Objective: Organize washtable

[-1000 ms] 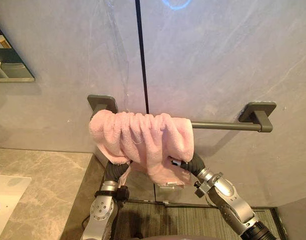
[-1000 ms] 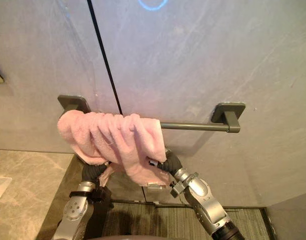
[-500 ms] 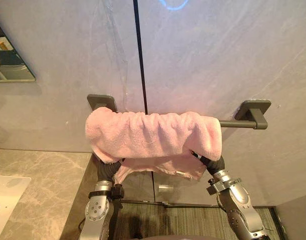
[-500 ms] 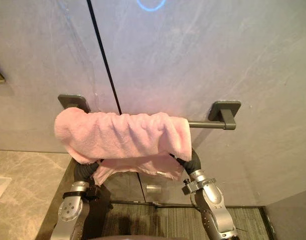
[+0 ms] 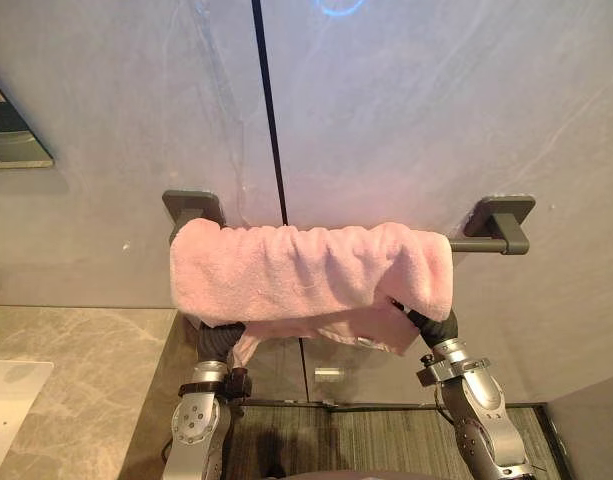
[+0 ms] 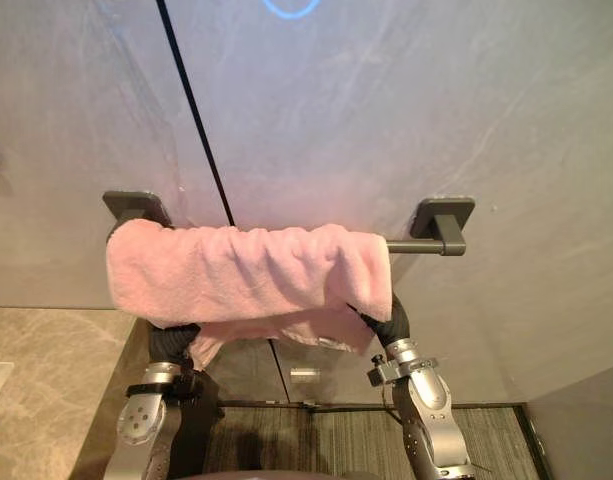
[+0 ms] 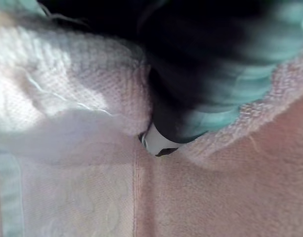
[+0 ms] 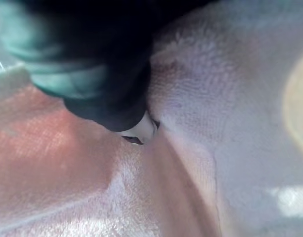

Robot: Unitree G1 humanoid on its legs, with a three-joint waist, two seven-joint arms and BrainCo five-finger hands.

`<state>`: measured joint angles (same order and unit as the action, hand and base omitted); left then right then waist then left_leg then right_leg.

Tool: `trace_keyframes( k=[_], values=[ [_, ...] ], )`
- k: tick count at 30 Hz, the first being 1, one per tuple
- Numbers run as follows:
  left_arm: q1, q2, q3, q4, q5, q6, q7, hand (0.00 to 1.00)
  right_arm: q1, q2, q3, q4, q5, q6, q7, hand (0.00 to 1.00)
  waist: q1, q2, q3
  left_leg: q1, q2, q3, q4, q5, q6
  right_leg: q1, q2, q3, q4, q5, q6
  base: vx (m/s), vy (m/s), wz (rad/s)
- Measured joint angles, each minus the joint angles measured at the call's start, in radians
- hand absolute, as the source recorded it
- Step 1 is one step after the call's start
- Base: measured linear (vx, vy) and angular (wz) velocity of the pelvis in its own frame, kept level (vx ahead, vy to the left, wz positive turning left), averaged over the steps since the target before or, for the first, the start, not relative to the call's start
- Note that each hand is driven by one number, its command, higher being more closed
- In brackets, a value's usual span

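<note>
Pink towel (image 5: 306,275): draped over grey wall towel bar (image 5: 476,244), covering most of its length. Left hand (image 5: 218,340), right hand (image 5: 433,328): tucked under the towel's lower edge at either end; grip on cloth cannot be told. Risk: cloth snagged on a lowering hand would likely drag the towel off.

The rail (image 5: 473,244) carries a pink towel (image 5: 306,275), seemingly bunched.

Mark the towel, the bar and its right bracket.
towel (image 5: 306,275), left eye view, middle of the front drape.
bar (image 5: 466,244), left eye view, bare stretch right of the towel.
right bracket (image 5: 501,211), left eye view, its top plate.
</note>
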<state>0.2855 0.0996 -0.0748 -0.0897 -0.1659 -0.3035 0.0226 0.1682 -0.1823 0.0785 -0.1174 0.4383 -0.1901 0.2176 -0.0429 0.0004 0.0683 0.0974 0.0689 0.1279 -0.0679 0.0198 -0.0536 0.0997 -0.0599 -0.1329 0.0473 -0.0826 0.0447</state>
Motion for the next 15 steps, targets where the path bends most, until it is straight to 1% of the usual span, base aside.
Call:
trace_keyframes(
  k=[6,15],
  values=[
    [0.000,-0.014,-0.003,-0.001,0.000,0.000,-0.008,1.00,0.000,0.000,-0.010,0.018,-0.019,-0.002,-0.018,1.00,-0.003,0.001,0.001,0.000,0.001,0.001,0.000,0.000,0.000,-0.002,0.000,0.001,0.000,0.000,0.000,0.00,0.000,0.00],
    [0.000,-0.020,-0.003,0.015,0.001,0.005,-0.021,1.00,0.003,0.003,-0.015,0.074,-0.041,0.000,-0.020,1.00,-0.006,0.002,0.001,-0.013,0.000,0.003,-0.001,0.001,0.000,-0.017,0.000,0.003,0.001,0.000,0.000,0.00,0.000,0.00]
  ],
)
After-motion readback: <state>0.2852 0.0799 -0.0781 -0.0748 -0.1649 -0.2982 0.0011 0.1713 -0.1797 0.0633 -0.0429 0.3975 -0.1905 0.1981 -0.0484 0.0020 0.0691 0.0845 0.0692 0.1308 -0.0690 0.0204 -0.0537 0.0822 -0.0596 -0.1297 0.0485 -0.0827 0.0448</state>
